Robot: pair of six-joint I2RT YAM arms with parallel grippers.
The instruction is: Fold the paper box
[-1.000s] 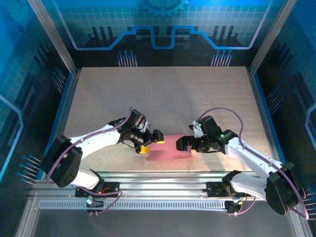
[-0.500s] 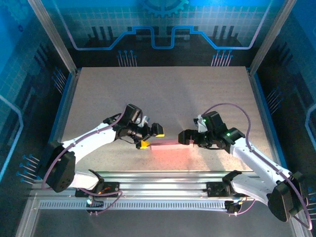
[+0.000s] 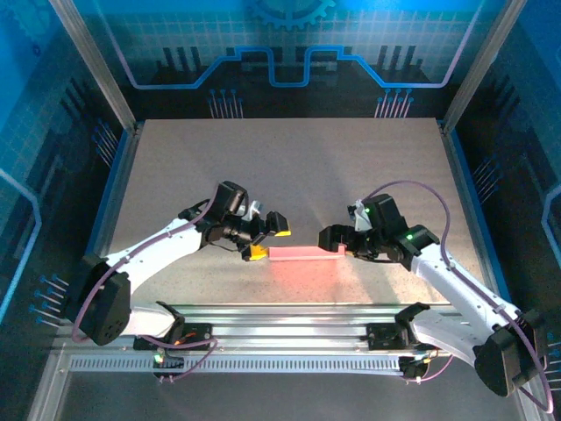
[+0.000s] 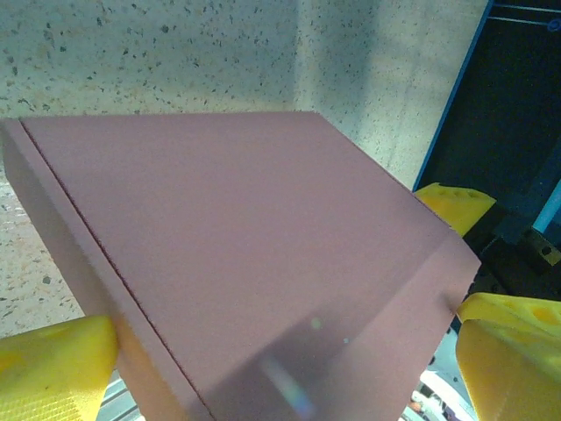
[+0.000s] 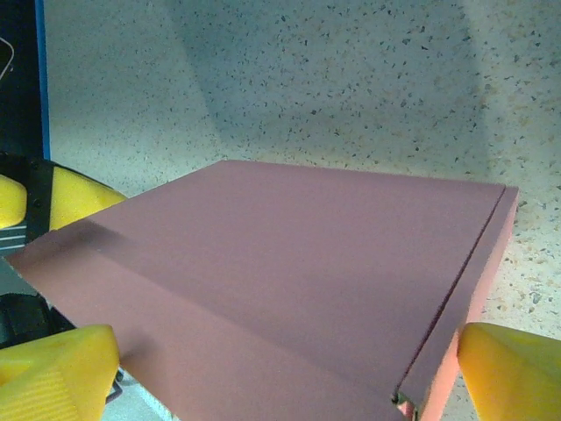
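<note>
The paper box point(image 3: 303, 254) is a closed pink cardboard box. It hangs between my two grippers near the table's front edge. From above it shows almost edge-on as a thin pink strip, with a pink glow on the table under it. My left gripper point(image 3: 267, 239) stands wide over its left end, and my right gripper point(image 3: 333, 244) stands wide over its right end. In the left wrist view the box's broad face point(image 4: 254, 246) lies between the yellow fingers point(image 4: 53, 368), which touch its sides. The right wrist view shows the same: the box point(image 5: 289, 263) sits between the yellow pads point(image 5: 508, 373).
The speckled table point(image 3: 289, 167) stretches away behind the box. Blue rails point(image 3: 110, 202) line its left and right edges. An aluminium frame point(image 3: 289, 316) with the arm bases runs along the front. Purple cables loop over both arms.
The box lay flat near the front edge one second ago. Both grippers have since moved up and back with it, and it has turned nearly edge-on to the top camera.
</note>
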